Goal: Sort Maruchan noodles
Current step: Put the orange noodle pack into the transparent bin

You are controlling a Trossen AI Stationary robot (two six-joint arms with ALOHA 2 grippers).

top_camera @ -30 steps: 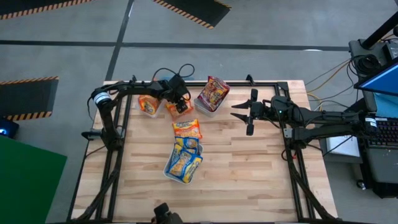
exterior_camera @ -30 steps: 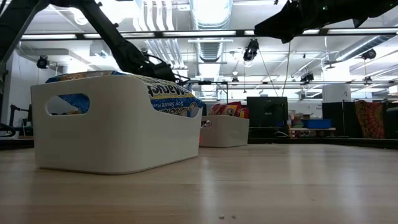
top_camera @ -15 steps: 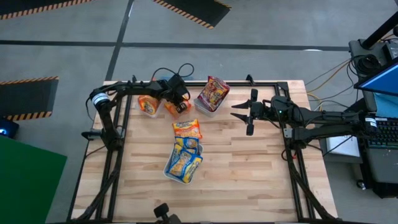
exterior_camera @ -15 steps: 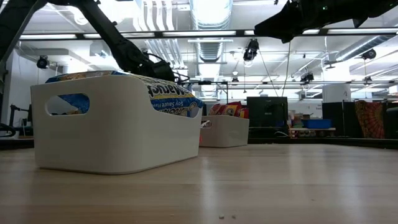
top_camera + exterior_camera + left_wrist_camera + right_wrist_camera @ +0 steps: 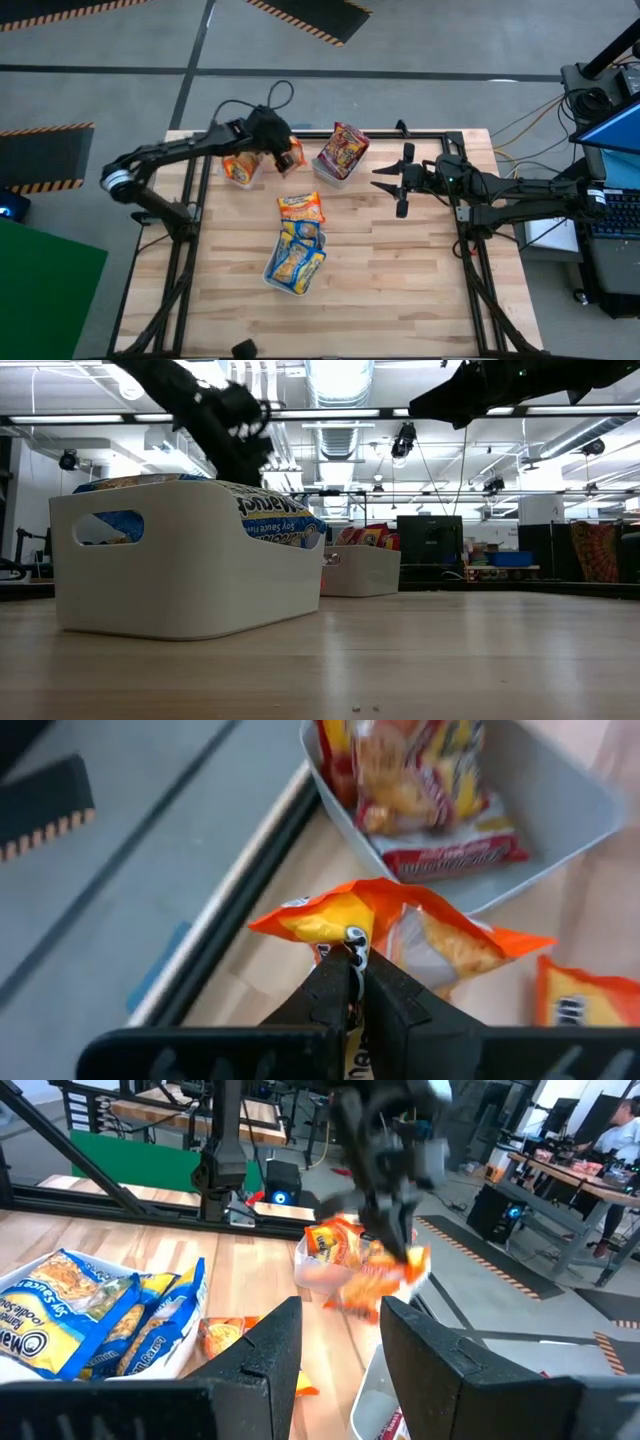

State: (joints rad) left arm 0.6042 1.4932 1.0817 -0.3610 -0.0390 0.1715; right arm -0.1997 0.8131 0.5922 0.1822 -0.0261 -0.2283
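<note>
My left gripper (image 5: 283, 152) is shut on an orange noodle packet (image 5: 420, 935), held in the air between the tray of orange packets (image 5: 238, 168) and the tray of dark red packets (image 5: 340, 152) at the table's far side. Another orange packet (image 5: 300, 207) lies flat on the table. Just nearer than it stands a white tray with blue-and-yellow packets (image 5: 295, 262). My right gripper (image 5: 392, 182) hovers open over the table's far right, with nothing between its fingers. My left gripper pinches the orange packet by its crimped end edge (image 5: 325, 925) between its two fingers. The fingers come from above, pointing down. The packet hangs tilted below them (image 5: 385, 1275), lifted clear of the table.
The black frame rails (image 5: 440, 135) run along the table's far and side edges. Bare wood (image 5: 400, 270) lies on the right half of the table. In the low view the near white tray (image 5: 190, 570) hides much of what is behind it.
My left gripper has shut on the orange packet that lay beside the orange tray and has risen with it. The packet now hangs clear of the table, and the left arm has swung out toward the table's left edge.
</note>
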